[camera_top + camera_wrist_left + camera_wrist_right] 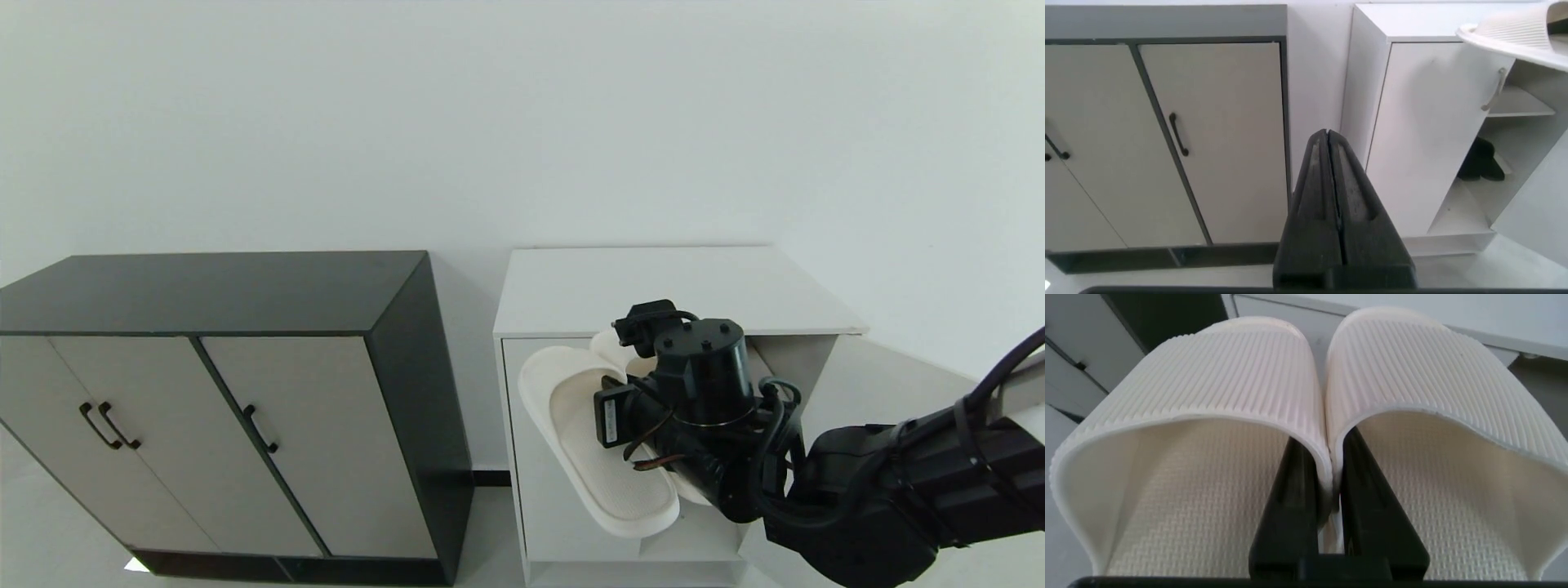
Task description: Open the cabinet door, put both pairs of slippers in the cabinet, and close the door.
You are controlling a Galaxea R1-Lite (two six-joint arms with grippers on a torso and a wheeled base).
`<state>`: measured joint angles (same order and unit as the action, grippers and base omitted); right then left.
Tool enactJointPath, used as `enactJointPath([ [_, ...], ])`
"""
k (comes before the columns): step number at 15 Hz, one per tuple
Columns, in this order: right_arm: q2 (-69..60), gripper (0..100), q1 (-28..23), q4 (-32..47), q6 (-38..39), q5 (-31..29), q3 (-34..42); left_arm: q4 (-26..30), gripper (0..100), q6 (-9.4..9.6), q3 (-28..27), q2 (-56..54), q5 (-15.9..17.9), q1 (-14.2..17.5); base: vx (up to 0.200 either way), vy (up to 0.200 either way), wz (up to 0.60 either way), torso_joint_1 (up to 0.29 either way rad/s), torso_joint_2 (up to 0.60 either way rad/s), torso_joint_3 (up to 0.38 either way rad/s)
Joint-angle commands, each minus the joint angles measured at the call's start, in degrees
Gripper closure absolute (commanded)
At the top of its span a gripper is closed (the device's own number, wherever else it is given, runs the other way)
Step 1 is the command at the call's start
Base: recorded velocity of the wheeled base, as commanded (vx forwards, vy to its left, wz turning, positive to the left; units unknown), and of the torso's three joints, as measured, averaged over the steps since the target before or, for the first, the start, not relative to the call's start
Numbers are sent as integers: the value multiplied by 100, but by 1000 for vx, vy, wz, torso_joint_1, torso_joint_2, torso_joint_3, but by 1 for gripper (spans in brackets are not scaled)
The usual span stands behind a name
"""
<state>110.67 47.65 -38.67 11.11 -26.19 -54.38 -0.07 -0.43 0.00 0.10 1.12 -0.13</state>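
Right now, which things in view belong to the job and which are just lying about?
Job:
cream slippers, clamped in the right tool
white cabinet, its door open
dark slippers inside it

Just there:
black cabinet with grey doors beside it
left tool, shut, holding nothing

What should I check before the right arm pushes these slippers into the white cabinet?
1. Door open: ok, the interior shows.
2. Right gripper pinching both slippers by their inner edges: ok.
3. Dark pair inside, low down: ok.
4. Room on the shelf above it: cannot tell, partly hidden.
5. Left gripper shut, holding nothing, back from the cabinet: ok.
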Motion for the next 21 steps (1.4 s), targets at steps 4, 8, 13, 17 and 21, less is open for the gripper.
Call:
enactJointPath([
  [4, 8, 100, -2, 0, -3, -1, 15, -1, 100, -1, 0, -1, 2, 5, 0, -50, 0, 2, 5, 1],
  [8, 8, 100, -2, 0, -3, -1, 15, -1, 100, -1, 0, -1, 2, 5, 0, -200, 0, 8, 4, 2],
  [13, -1, 100, -2, 0, -12, -9, 24, -1, 100, -1, 0, -1, 2, 5, 0, -200, 0, 1, 2, 4],
  [17, -1, 100, 7, -9, -21, -9, 86, -1, 100, -1, 0, -1, 2, 13, 0, -200, 0, 1, 5, 1],
  [21, -19, 100, 16, -211, -38, -1, 147, -1, 100, -1, 0, -1, 2, 5, 0, -200, 0, 3, 0, 5],
])
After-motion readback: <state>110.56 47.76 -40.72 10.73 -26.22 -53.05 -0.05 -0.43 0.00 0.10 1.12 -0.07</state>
